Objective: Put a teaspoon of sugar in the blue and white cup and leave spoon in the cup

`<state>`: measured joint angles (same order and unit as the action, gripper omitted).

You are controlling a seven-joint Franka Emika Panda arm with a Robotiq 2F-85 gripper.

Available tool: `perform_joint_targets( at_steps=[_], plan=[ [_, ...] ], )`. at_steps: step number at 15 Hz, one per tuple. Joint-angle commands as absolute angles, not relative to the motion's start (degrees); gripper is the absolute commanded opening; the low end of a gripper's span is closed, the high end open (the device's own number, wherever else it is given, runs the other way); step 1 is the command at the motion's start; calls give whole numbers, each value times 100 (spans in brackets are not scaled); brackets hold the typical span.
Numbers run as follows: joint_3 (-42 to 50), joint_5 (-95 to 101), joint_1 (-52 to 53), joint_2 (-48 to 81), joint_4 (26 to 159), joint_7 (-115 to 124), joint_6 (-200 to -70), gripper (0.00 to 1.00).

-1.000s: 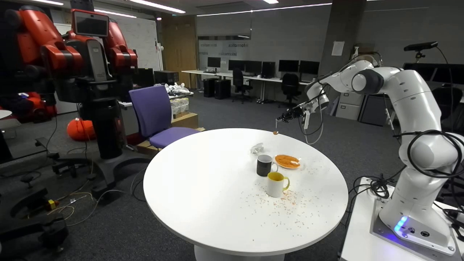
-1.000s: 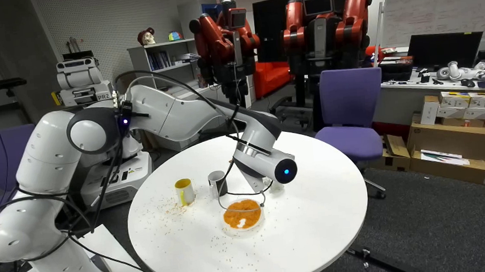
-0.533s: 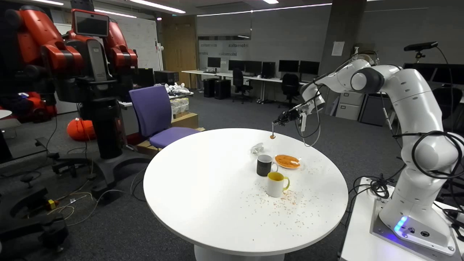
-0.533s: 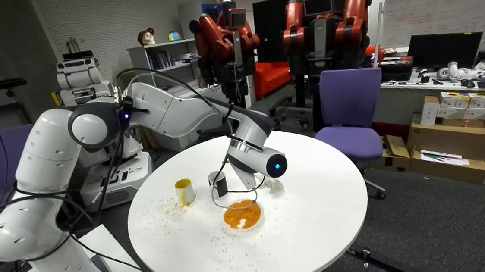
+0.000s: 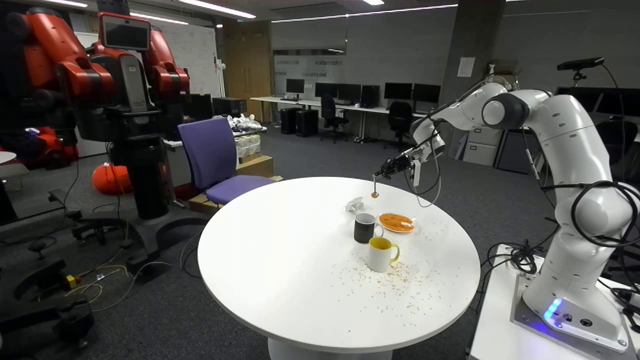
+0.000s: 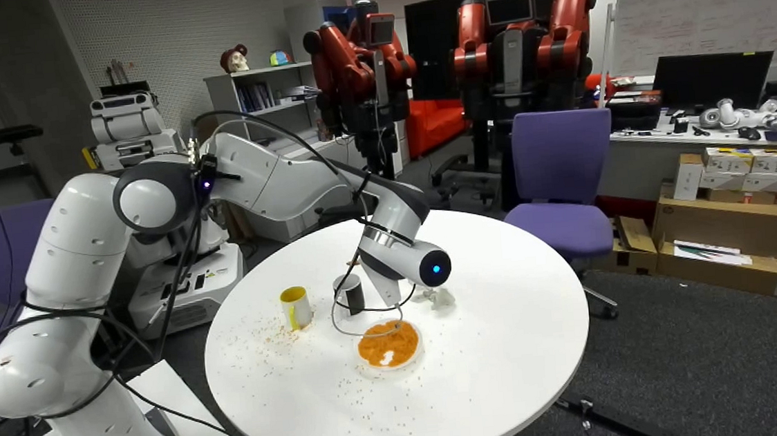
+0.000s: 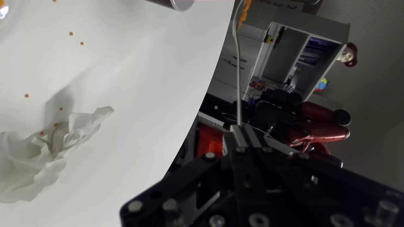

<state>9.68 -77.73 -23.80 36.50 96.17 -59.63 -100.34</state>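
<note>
My gripper (image 5: pixel 375 176) is shut on the handle end of a thin, light-coloured spoon (image 5: pixel 375 186). The spoon hangs down over the far part of the table, with orange grains in its bowl. In the wrist view the fingertips (image 7: pixel 241 127) pinch the spoon (image 7: pixel 239 75). In an exterior view my arm hides the gripper. A plate of orange grains (image 5: pixel 396 222) lies on the table and also shows here (image 6: pixel 388 346). The blue and white cup is the dark mug beside the plate.
The dark mug (image 5: pixel 363 230) stands beside the plate, and a white mug with yellow inside (image 5: pixel 378 257) stands near it. A crumpled white tissue (image 5: pixel 354 204) lies below and left of the spoon; it also shows in the wrist view (image 7: pixel 50 151). Loose grains are scattered around the mugs and plate.
The gripper has moved lower and slightly left in an exterior view, with the loaded spoon still in it. The spoon bowl is now nearer the tissue. Mugs and plate have not moved.
</note>
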Motion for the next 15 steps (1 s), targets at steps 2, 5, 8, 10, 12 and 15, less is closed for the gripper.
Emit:
perform_joint_targets(
  at_steps=[2, 5, 8, 10, 12, 15],
  plan=[
    [1093, -7736, -2134, 3281, 10125, -6131, -10299, 1],
    [1105, -7702, -2036, 3273, 10216, -6148, -10433, 1],
    [1091, -7692, -1942, 3267, 10276, -6155, -10603, 1],
    [1080, -7688, -1885, 3259, 10301, -6156, -10716, 1],
    [1072, -7677, -1829, 3258, 10326, -6155, -10817, 1],
    [1062, -7640, -1748, 3268, 10322, -6126, -10956, 1]
  ],
)
